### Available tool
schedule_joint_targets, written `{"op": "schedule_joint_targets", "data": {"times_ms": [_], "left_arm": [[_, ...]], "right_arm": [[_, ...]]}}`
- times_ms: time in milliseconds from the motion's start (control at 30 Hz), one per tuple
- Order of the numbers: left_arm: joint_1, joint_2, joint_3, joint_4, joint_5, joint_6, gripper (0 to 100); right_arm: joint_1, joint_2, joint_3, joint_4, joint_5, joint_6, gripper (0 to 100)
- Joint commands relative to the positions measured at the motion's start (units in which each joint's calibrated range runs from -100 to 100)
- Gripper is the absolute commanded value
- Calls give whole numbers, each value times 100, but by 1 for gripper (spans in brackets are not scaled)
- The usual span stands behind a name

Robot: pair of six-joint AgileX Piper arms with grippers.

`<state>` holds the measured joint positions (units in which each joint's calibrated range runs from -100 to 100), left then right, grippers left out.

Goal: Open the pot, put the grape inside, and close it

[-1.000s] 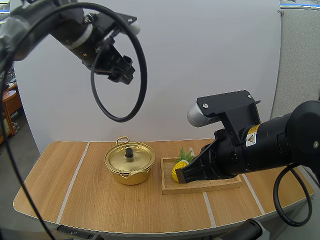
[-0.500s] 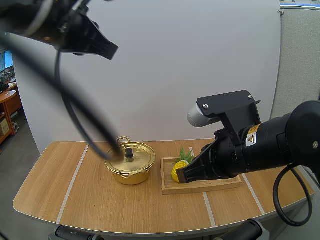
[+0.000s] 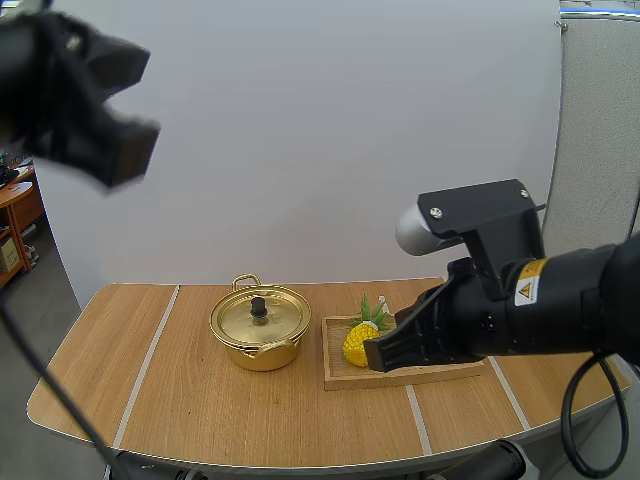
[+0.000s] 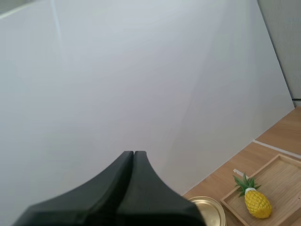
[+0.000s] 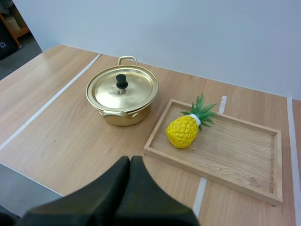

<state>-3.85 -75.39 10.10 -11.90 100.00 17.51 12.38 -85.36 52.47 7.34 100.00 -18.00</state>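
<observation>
A gold pot [image 3: 259, 328] with its lid on, topped by a black knob [image 3: 258, 306], stands on the wooden table. Beside it a yellow pineapple [image 3: 360, 342] with green leaves lies in a wooden tray [image 3: 400, 376]; I see no grapes. My right gripper [image 3: 373, 352] hovers above the tray's near side, shut on nothing; in the right wrist view its wedge [image 5: 130, 159] hangs short of the pot [image 5: 122, 92] and the pineapple [image 5: 184, 129]. My left gripper [image 4: 133, 153] is shut and empty, high above the table, far from the pot [image 4: 208, 210]. The left arm [image 3: 80, 100] is raised at the upper left.
The table [image 3: 110, 350] has pale tape lines across it and a rounded front edge. Bare wood lies left of the pot and in front of it. The tray [image 5: 244, 157] has free room to the right of the pineapple.
My left gripper has stayed shut, holding nothing, while its arm swung up and to the left. The right arm drifted slightly to the right. Pot and pineapple have not moved.
</observation>
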Motion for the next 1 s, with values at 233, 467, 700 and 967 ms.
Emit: {"op": "schedule_joint_targets", "data": {"times_ms": [233, 467, 700, 967], "left_arm": [[7, -2461, 2208, -141, -1499, -897, 0], [122, -2461, 3067, 651, -2184, -1897, 0], [252, -2461, 3933, 1053, -3354, -2503, 0], [252, -2461, 6147, 1357, -6398, -2556, 0]], "right_arm": [[-373, -1464, -4, 147, -542, -29, 0], [-684, -1464, -4, 5, -1519, -50, 0], [-765, -1464, 167, -79, -3125, -308, 0], [-765, -1464, 1987, -114, -6620, -735, 0]]}}
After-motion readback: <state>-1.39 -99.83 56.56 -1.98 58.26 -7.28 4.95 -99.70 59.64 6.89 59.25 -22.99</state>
